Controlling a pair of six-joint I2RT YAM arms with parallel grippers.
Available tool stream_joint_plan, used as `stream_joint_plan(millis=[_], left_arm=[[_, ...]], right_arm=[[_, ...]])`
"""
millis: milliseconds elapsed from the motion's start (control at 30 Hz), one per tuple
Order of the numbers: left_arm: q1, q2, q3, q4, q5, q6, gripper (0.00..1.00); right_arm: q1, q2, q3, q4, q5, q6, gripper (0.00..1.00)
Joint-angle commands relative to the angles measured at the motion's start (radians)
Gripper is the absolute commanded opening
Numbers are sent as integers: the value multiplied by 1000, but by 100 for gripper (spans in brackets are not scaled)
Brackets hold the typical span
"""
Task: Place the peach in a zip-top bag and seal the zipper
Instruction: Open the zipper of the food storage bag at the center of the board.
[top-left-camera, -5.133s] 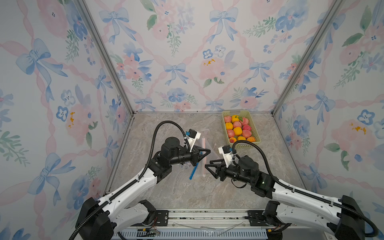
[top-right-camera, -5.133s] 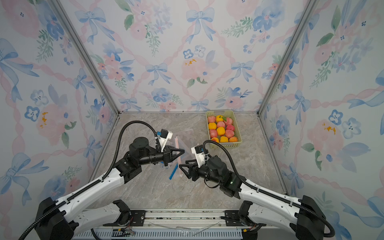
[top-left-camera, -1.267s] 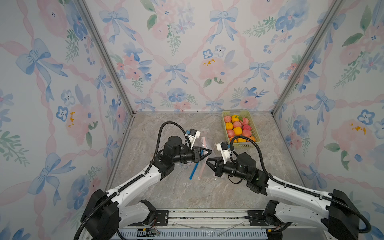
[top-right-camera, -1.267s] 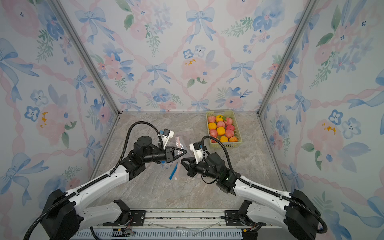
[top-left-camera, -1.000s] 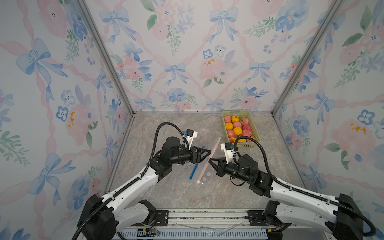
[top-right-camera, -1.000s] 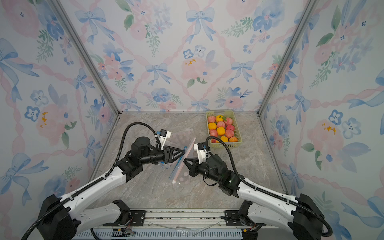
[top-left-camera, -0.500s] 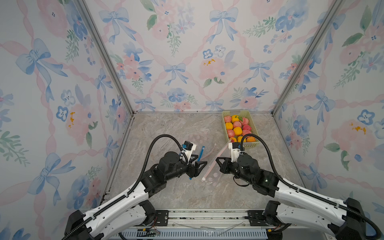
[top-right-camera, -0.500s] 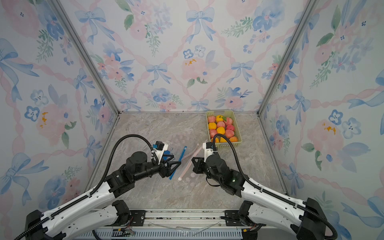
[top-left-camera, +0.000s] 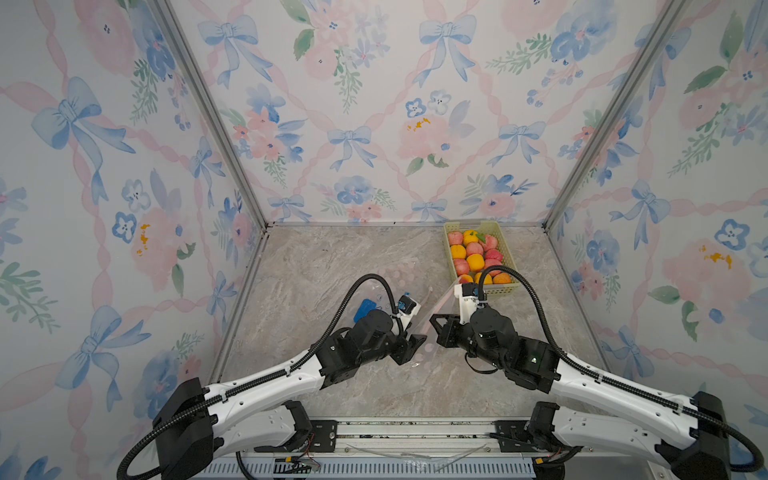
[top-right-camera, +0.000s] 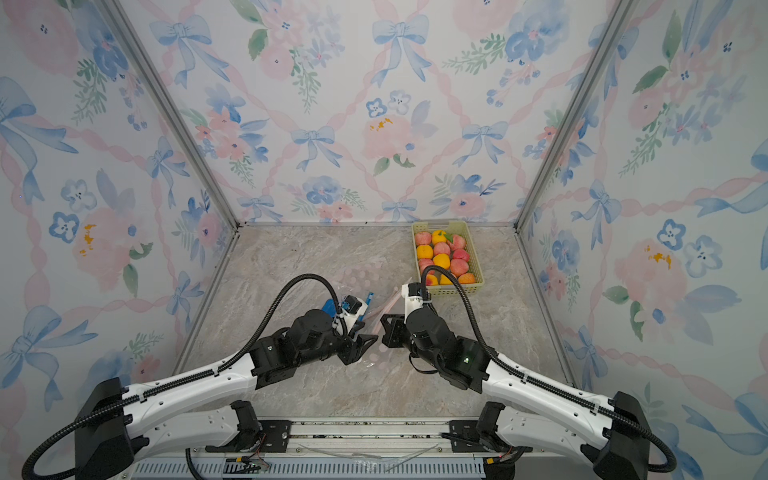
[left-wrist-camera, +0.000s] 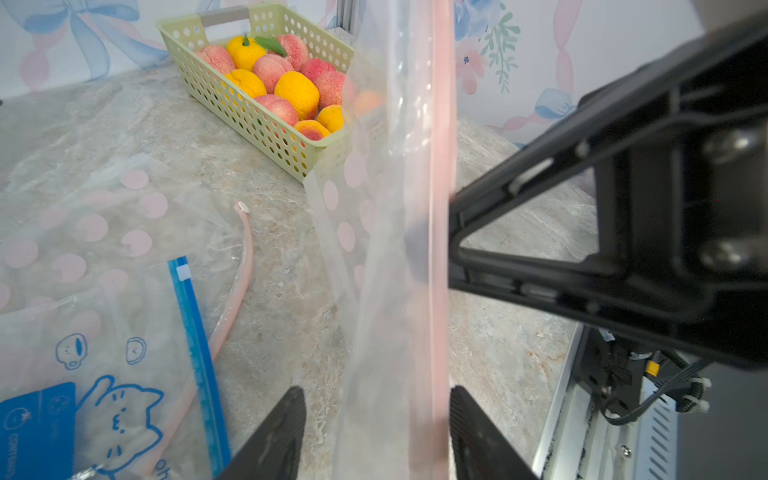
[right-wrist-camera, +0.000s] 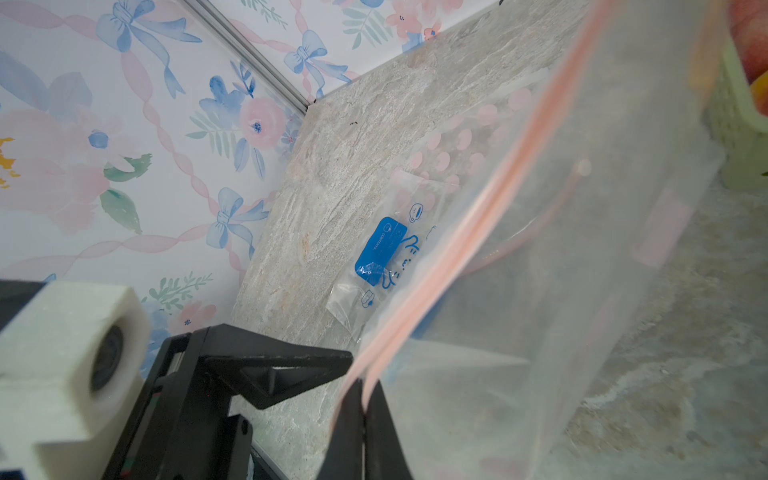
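Two grippers meet above the front-centre of the tabletop (top-left-camera: 332, 257), w/ a pink-zip bag (left-wrist-camera: 395, 249) hanging between them. Step in hand, most likely: getting the bag's mouth open so a peach can go in.

To do it well, the left gripper (left-wrist-camera: 376, 399) should prob. close on just one lip of the zipper strip (left-wrist-camera: 440, 166), close to the right's pinch, then draw away gently. Catching both layers would keep the mouth shut. A hard tug could pull the film out of the other grip.

The left jaws stand partly apart, one finger on each side of the hanging film, gripping nothing. The right gripper (right-wrist-camera: 363, 390) is clamped tight on the strip, and the bag drapes away from it.

Pose: both arms reach fwd from the front rail w/ forearms angled inward, so the wrists sit nearly nose to nose in both top views.

Farther back, left of centre, a blue-zip bag (left-wrist-camera: 124, 374) w/ a cat print lies flat, partly over a dotted bag (left-wrist-camera: 91, 226).

At the far right corner sits the basket (left-wrist-camera: 257, 124), full of oranges (left-wrist-camera: 297, 93) & peaches (left-wrist-camera: 330, 87). No peach is out yet; the fruit is near the held bag's upper end, not in it.
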Motion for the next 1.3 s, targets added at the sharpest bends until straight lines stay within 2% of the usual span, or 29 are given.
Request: stream_joint_plan(millis=[0, 167, 533, 667, 833, 1133, 1267], left_arm=[[-4, 5, 27, 68, -70, -10, 50], [-2, 0, 28, 91, -151, -42, 34], [0, 61, 89, 70, -190, -45, 29], [4, 69, 98, 52, -243, -76, 16], [7, 20, 92, 25, -384, -112, 1], [6, -135, 73, -34, -556, -55, 0], [7, -153, 66, -68, -556, -57, 0]], right_arm=[[17, 10, 39, -39, 26, -17, 0], [33, 16, 54, -53, 32, -29, 0], [77, 93, 140, -100, 41, -85, 0], [94, 109, 171, -151, 81, -92, 0], [98, 98, 162, -202, 152, -56, 0], [46, 122, 136, -181, 185, -15, 0], [26, 167, 135, -106, 168, -20, 2]])
